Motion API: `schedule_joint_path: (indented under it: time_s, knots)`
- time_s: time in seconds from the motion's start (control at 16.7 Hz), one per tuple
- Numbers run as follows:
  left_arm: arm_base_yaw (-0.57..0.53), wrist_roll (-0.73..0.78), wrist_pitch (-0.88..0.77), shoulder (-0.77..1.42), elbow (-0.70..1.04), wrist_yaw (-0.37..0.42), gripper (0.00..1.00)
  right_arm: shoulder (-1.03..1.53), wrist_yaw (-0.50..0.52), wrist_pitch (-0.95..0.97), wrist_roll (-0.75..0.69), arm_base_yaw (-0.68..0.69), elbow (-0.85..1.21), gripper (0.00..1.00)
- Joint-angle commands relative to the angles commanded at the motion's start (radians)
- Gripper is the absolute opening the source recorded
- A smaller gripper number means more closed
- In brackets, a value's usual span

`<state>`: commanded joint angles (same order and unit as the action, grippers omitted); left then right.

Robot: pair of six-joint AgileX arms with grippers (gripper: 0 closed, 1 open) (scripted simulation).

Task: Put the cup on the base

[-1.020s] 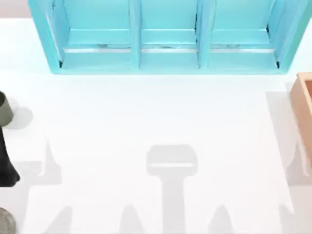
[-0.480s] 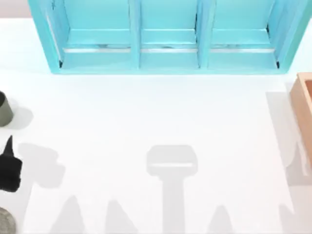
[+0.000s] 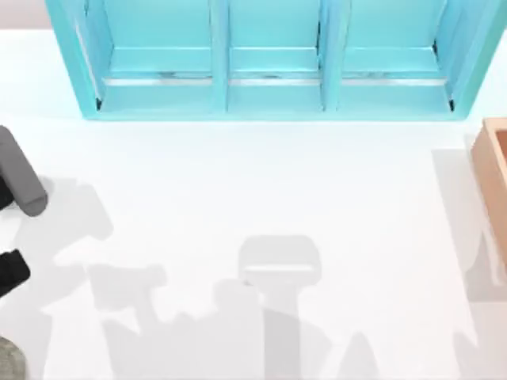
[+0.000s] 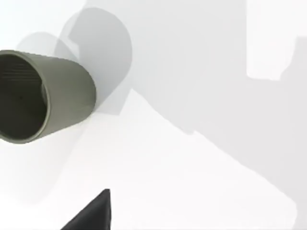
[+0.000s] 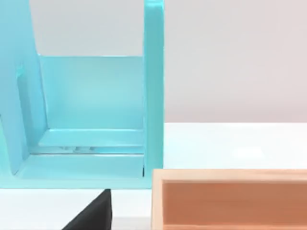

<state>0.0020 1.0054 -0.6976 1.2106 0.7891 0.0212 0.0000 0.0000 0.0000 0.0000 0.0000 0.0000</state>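
Reaching along the table's (image 3: 238, 182) left edge, your left hand (image 3: 9, 271) faces the free-standing cup (image 4: 43, 96) to grasp it; I cannot tell its finger state.

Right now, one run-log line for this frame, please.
left gripper: near cup, not touching | cup: off base | right gripper: idle by wooden box

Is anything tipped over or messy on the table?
Nothing stands out. The cup stands upright on the white table, unspilled, with the left pincer near it. The base lies flat at the table's left edge, and the shelf and wooden box sit straight.
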Motion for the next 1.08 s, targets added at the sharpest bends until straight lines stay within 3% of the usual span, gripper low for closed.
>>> schedule_joint_path:
  time_s: [0.24,0.54,0.84,1.08]
  knots:
    - [0.027,0.286,-0.235,0.359,0.296,-0.003,1.00,0.000,0.000,0.000,0.000,0.000,0.000,1.00]
    - [0.071,0.542,-0.464,0.650,0.646,-0.011,1.00,0.000,0.000,0.000,0.000,0.000,0.000,1.00]
    - [0.116,0.690,-0.601,0.810,0.924,-0.018,1.00,0.000,0.000,0.000,0.000,0.000,0.000,1.00]
    - [0.136,0.730,-0.643,0.844,1.034,-0.019,1.00,0.000,0.000,0.000,0.000,0.000,0.000,1.00]
